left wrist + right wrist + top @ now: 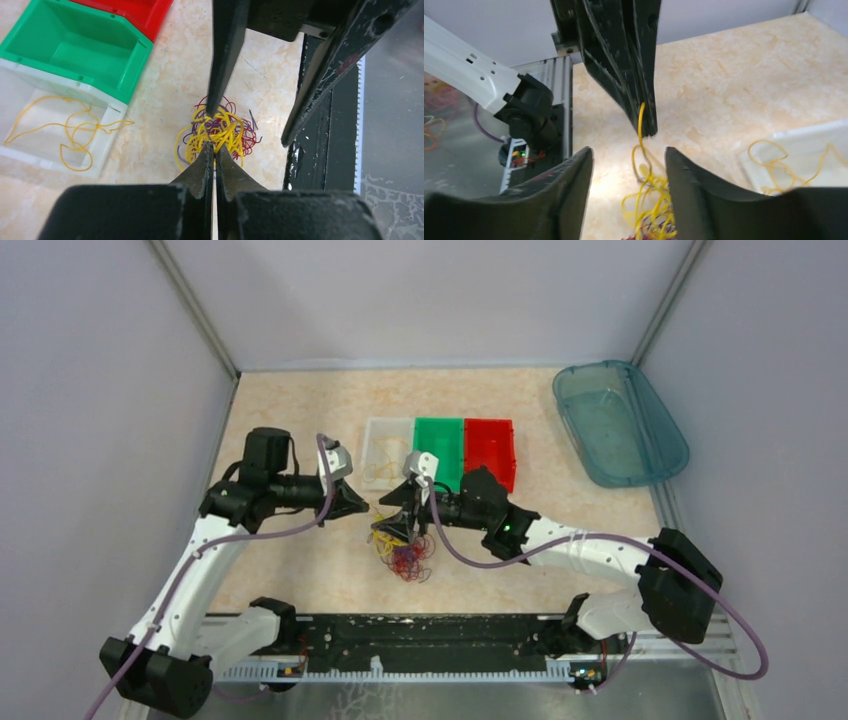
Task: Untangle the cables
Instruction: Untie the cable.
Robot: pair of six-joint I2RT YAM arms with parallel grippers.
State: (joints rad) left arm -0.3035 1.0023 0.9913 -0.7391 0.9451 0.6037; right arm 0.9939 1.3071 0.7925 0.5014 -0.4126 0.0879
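My left fingers [202,170] are pressed together on a yellow strand [641,120]. It hangs from their tips down into the tangle of cables [222,131], a heap of yellow, red and dark purple wire on the bench [170,75] just below both pairs of fingers. My right fingers [574,185] are spread and hold nothing, one on either side of that strand, just beneath the left tips. The strand runs up and down, so I judge the left arm should lift while the right steadies the heap. Beyond the fingers, the white bin [112,131] holds one loose yellow wire [75,127]. The green bin [75,55] and red bin [135,12] beside it show nothing inside.
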